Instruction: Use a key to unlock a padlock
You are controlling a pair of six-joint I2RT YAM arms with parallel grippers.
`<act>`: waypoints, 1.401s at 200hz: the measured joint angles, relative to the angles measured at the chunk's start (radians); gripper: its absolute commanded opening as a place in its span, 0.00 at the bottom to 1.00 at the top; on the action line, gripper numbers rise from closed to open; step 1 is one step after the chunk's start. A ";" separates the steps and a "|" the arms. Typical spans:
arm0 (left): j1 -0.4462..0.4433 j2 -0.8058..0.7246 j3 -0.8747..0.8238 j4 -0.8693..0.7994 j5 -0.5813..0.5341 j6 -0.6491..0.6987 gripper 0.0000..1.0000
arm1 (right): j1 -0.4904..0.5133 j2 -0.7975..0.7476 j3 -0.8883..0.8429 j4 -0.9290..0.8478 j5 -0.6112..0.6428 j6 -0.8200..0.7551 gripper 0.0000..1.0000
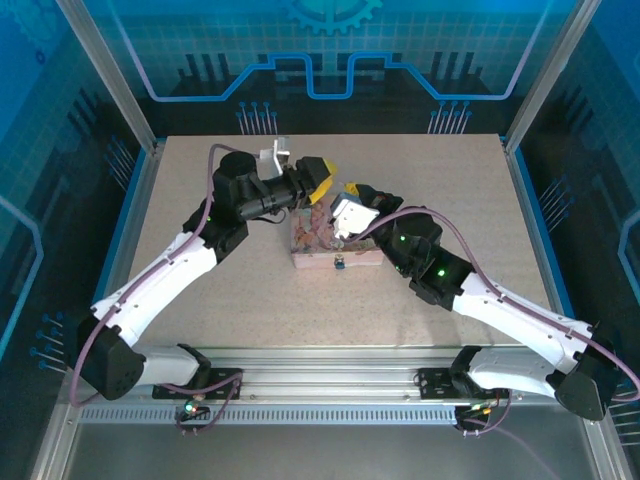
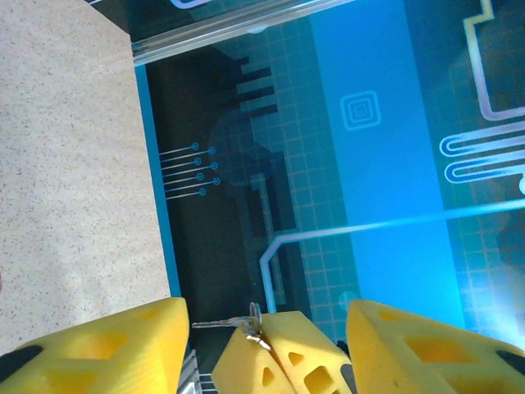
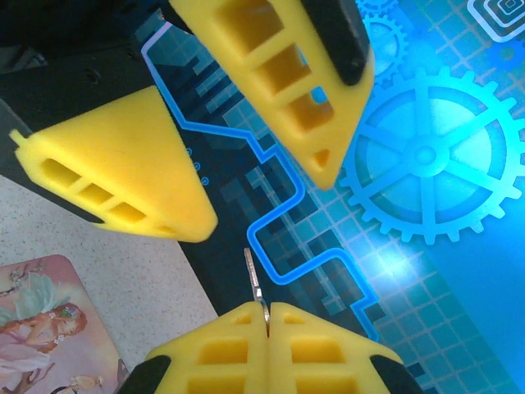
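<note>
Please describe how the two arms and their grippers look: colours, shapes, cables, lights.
The left arm and the right arm have white shells with black joints, and a purple cable runs along each. Small green lights glow on the right arm. The left gripper's fingers and the right gripper's fingers are yellow wedges with cut-out slots.

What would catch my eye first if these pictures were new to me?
The yellow tools meet above the table: the right tool pinches a small silvery key, and the left tool stands open around it. Beneath them lies a pink illustrated box with a tiny padlock by its near edge.
</note>
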 measured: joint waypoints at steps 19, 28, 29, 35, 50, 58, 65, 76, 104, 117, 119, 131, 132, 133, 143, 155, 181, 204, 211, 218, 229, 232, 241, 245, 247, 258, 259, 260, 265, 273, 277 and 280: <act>-0.010 0.008 0.010 -0.007 0.003 0.000 0.44 | 0.000 0.002 0.000 0.000 0.000 0.000 0.00; -0.013 0.011 0.010 -0.009 0.003 -0.001 0.42 | 0.000 0.003 0.000 0.000 0.000 0.000 0.00; -0.013 0.011 0.010 -0.010 0.003 -0.002 0.42 | 0.000 0.003 0.000 0.000 0.000 0.000 0.00; -0.014 0.013 0.010 -0.013 0.004 -0.004 0.41 | 0.000 0.004 0.000 0.000 0.000 0.000 0.00; -0.016 0.019 0.010 -0.021 0.007 -0.009 0.38 | 0.000 0.008 0.000 0.000 0.000 0.001 0.00; -0.018 0.021 0.010 -0.023 0.008 -0.011 0.35 | 0.000 0.010 0.000 0.000 0.000 0.001 0.00; -0.019 0.023 0.010 -0.024 0.008 -0.015 0.33 | 0.000 0.013 0.000 0.000 0.000 0.001 0.00; -0.020 0.025 0.010 -0.024 0.008 -0.021 0.31 | 0.000 0.016 0.000 0.000 0.000 0.001 0.00; -0.021 0.032 0.010 -0.027 0.008 -0.026 0.20 | 0.000 0.019 0.000 0.003 0.000 0.001 0.00; -0.022 0.038 0.010 -0.027 0.008 -0.030 0.15 | 0.000 0.019 0.000 0.007 0.000 0.001 0.00; -0.022 0.039 0.010 -0.026 0.008 -0.027 0.14 | 0.000 0.019 0.000 0.007 0.000 0.001 0.00; -0.024 0.045 0.010 -0.026 0.009 -0.031 0.10 | 0.000 0.020 0.000 0.007 0.000 0.001 0.00; -0.024 0.046 0.010 -0.026 0.009 -0.029 0.10 | 0.000 0.020 0.000 0.007 0.001 0.001 0.00; -0.024 0.047 0.010 -0.026 0.009 -0.028 0.09 | 0.000 0.021 0.000 0.007 0.001 0.001 0.00; -0.025 0.048 0.010 -0.026 0.008 -0.035 0.05 | 0.000 0.023 0.000 0.006 0.004 0.001 0.00; -0.024 0.049 0.010 -0.026 0.006 -0.036 0.01 | 0.000 0.026 0.000 0.006 0.011 0.001 0.01; -0.024 0.050 0.010 -0.027 0.002 -0.034 0.00 | 0.000 0.027 0.000 0.005 0.014 0.012 0.18; -0.024 0.050 0.010 -0.039 0.000 -0.017 0.00 | -0.003 0.027 0.000 -0.005 0.012 0.056 0.37; -0.024 0.050 0.010 -0.047 0.000 -0.011 0.00 | -0.005 0.027 0.000 -0.013 0.011 0.068 0.38; -0.021 0.050 0.010 -0.054 -0.001 0.002 0.00 | -0.008 0.026 0.000 -0.023 0.011 0.082 0.39; -0.016 0.050 0.010 -0.070 -0.002 0.016 0.00 | -0.013 0.021 0.000 -0.042 0.010 0.105 0.40; -0.013 0.050 0.010 -0.075 -0.002 0.025 0.00 | -0.016 0.017 0.000 -0.048 0.010 0.117 0.41; -0.007 0.050 0.011 -0.090 -0.005 0.040 0.00 | -0.022 0.006 0.000 -0.065 0.010 0.138 0.43; -0.005 0.050 0.011 -0.097 -0.009 0.052 0.00 | -0.026 0.001 0.000 -0.074 0.011 0.154 0.43; -0.003 0.050 0.011 -0.101 -0.011 0.056 0.00 | -0.027 -0.001 0.000 -0.078 0.010 0.156 0.43; 0.005 0.050 0.012 -0.123 -0.021 0.085 0.00 | -0.039 -0.019 0.000 -0.103 0.006 0.195 0.43; 0.005 0.050 0.012 -0.125 -0.022 0.086 0.00 | -0.040 -0.021 0.000 -0.105 0.006 0.197 0.43; 0.006 0.050 0.012 -0.128 -0.024 0.089 0.00 | -0.040 -0.021 0.000 -0.108 0.005 0.199 0.43; 0.008 0.050 0.012 -0.138 -0.028 0.103 0.00 | -0.046 -0.030 0.000 -0.119 -0.001 0.218 0.43; 0.011 0.050 0.014 -0.158 -0.040 0.127 0.00 | -0.057 -0.044 0.000 -0.146 -0.007 0.256 0.45; 0.012 0.050 0.014 -0.167 -0.044 0.138 0.00 | -0.062 -0.051 0.000 -0.159 -0.010 0.274 0.46; 0.013 0.050 0.016 -0.177 -0.048 0.146 0.00 | -0.066 -0.054 0.001 -0.167 -0.013 0.290 0.46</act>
